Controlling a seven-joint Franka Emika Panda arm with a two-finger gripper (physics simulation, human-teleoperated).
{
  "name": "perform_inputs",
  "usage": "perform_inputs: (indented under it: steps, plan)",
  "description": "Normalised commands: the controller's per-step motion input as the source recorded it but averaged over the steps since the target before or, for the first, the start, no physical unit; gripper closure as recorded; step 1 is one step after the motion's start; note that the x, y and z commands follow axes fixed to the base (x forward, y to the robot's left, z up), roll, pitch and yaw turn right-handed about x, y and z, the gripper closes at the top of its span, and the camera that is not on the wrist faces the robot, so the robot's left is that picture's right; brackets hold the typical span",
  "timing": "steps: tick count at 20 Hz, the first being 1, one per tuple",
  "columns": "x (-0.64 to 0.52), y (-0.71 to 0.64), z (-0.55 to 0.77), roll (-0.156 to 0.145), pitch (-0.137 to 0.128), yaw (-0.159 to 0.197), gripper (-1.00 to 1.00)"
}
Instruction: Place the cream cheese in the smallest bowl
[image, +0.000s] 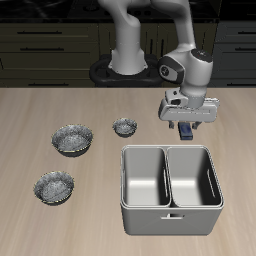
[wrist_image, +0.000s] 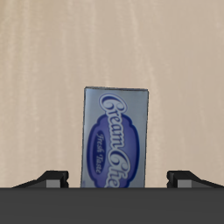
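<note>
The cream cheese (image: 187, 130) is a small dark blue box lying on the table just behind the grey bin. In the wrist view the cream cheese (wrist_image: 116, 136) shows its lighter blue face with script lettering. My gripper (image: 187, 120) hangs right over it, with the jaws open and standing wide of the box on both sides. In the wrist view the gripper (wrist_image: 118, 182) has its fingertips (wrist_image: 54, 181) apart from the box's edges. The smallest bowl (image: 124, 126) is a shiny speckled metal bowl on the table, some way to the side of the gripper, and it is empty.
A large grey double-compartment bin (image: 170, 150) stands near the table's front edge, close below the gripper. Two wider silvery bowls stand off to the side of the smallest bowl: one (image: 73, 139) farther back, one (image: 54, 185) nearer the front edge. The robot's base (image: 128, 65) is at the back.
</note>
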Motion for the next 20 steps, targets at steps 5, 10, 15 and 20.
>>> perform_inputs:
  steps: [5,10,15,20]
  plan:
    - [-0.01,0.03,-0.11,0.029,0.022,-0.007,1.0]
    - [-0.02,-0.01,0.02,0.021,0.005,-0.01,1.0]
    - [-0.04,0.02,0.07,0.026,-0.004,-0.002,1.0]
    - [-0.05,-0.11,0.26,0.056,0.0,0.0,1.0]
